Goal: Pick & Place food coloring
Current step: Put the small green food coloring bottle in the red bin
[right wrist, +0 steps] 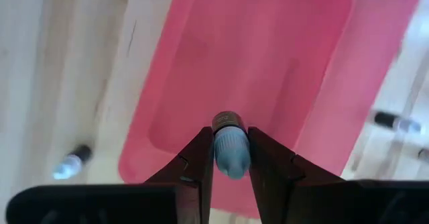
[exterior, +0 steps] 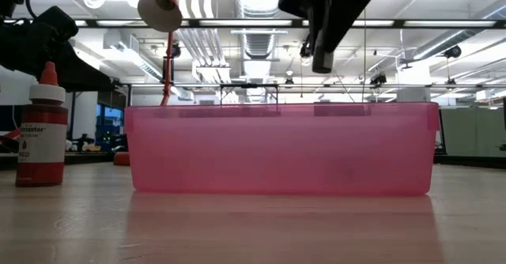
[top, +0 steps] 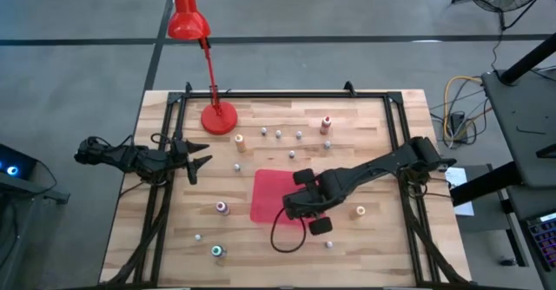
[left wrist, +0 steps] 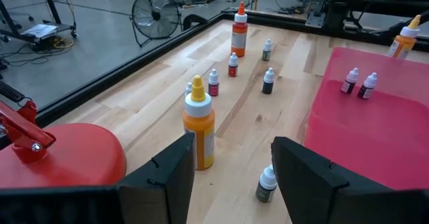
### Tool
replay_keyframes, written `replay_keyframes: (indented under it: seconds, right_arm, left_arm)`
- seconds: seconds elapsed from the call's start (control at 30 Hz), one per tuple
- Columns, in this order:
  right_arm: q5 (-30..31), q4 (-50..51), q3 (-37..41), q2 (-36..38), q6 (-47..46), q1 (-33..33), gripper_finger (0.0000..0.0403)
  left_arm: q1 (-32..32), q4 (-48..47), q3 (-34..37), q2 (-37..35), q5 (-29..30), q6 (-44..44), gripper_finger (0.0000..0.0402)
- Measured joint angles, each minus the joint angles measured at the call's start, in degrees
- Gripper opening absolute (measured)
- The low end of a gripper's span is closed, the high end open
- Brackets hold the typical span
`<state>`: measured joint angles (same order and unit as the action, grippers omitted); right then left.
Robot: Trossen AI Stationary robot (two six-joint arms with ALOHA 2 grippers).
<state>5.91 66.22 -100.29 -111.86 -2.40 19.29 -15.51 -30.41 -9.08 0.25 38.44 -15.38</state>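
Tiny pale-blue-capped food coloring bottle (right wrist: 230, 145) — between right gripper (right wrist: 230, 158) fingers

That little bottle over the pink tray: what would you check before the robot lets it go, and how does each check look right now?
1. Bottle held firmly: ok. The right tool is shut on the small bottle, a finger on each side.
2. Tool above the pink tray: ok. The right wrist view looks straight down onto the tray floor past the bottle.
3. Landing spot free: cannot tell. Two small bottles already stand on the tray floor near the tool.
4. Drop height: cannot tell exactly. In the low view the tool hangs well above the rim.
5. Other arm out of the way: ok. The left tool waits, open, near the table's left edge by the red lamp.
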Motion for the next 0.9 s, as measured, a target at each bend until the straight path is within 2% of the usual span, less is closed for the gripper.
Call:
replay_keyframes:
  seconds: [0.27, 0.9]
  right_arm:
    - [-0.44, 0.31, 0.52, -4.05, 8.57, -0.22, 0.0068]
    - [-0.4, -8.15, 10.3, -5.11, 10.2, -0.74, 0.0068]
  left_arm:
    - [-0.02, 0.0, 0.0, 0.0, -0.02, -0.02, 0.017]
    - [-0.02, 0.0, -0.01, 0.0, -0.02, -0.01, 0.017]
